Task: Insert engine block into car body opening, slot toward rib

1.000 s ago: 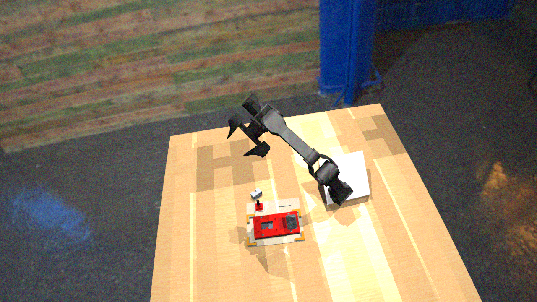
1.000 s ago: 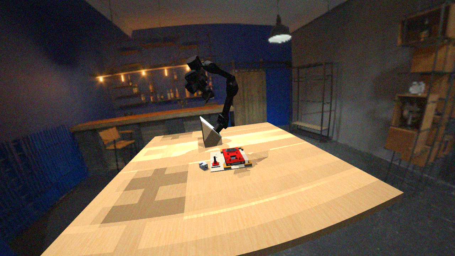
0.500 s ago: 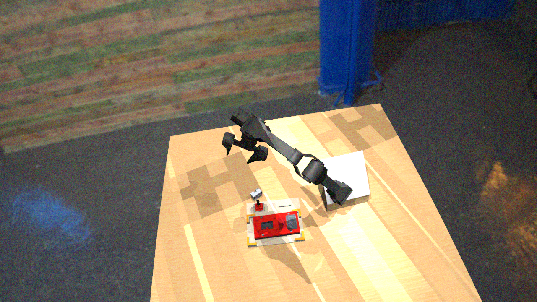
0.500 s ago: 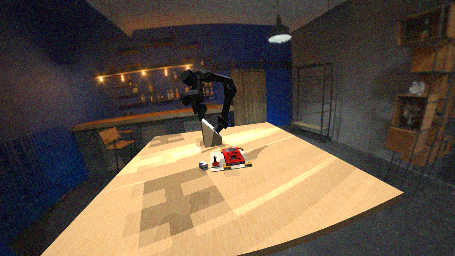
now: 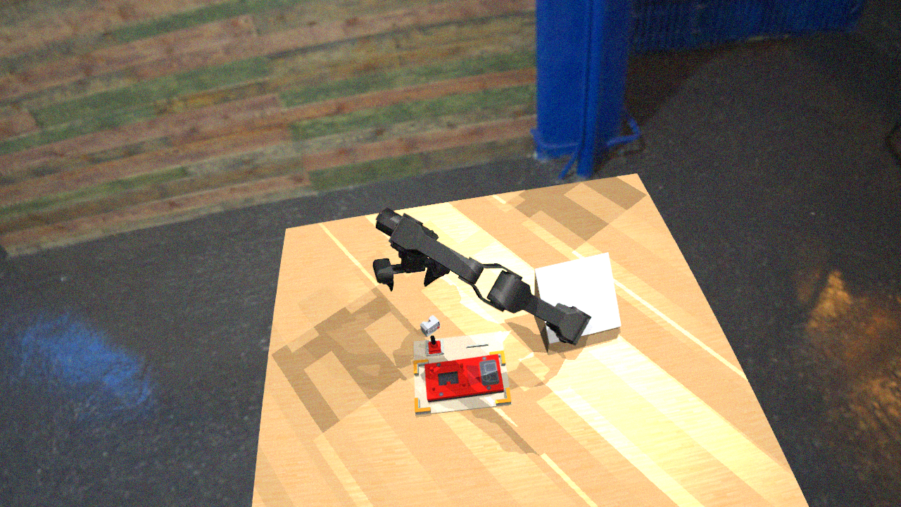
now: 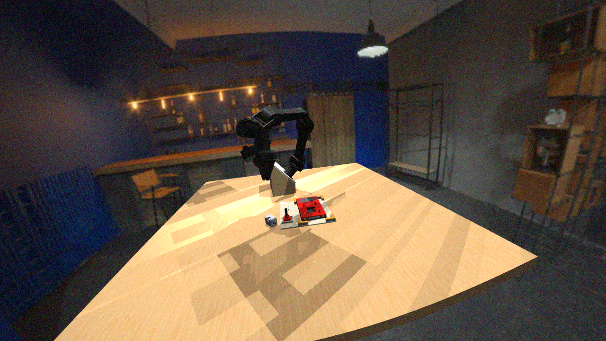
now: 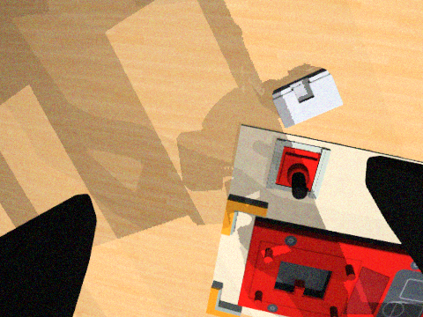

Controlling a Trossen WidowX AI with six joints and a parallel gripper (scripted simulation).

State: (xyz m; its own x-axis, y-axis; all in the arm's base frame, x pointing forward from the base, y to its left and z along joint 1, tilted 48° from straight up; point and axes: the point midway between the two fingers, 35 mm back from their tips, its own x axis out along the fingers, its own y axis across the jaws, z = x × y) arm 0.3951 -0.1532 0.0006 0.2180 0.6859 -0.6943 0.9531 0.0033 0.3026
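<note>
The grey-white engine block [image 5: 430, 325] [image 6: 270, 220] [image 7: 315, 102] lies on the table just off the pale base plate, a notch-like slot showing in the wrist view. The red car body [image 5: 467, 372] [image 6: 301, 207] [image 7: 263, 279] lies on the plate. Its dark rectangular opening [image 5: 448, 378] [image 7: 300, 272] is empty, with a small red rib [image 7: 300, 284] at one long side in the wrist view. My gripper [image 5: 408, 286] [image 7: 231, 189] is wide open and empty, above the table and pointing down. In the exterior view its fingers overlap. It touches neither block nor body.
The base plate [image 5: 453, 346] [image 7: 344, 176] has orange corner brackets [image 5: 421, 410] [image 7: 248, 206] around the body. A red piece with an upright black lever [image 5: 433, 347] [image 6: 286, 218] [image 7: 300, 167] stands between block and body. A white slanted box [image 5: 579, 289] is beside the arm's base.
</note>
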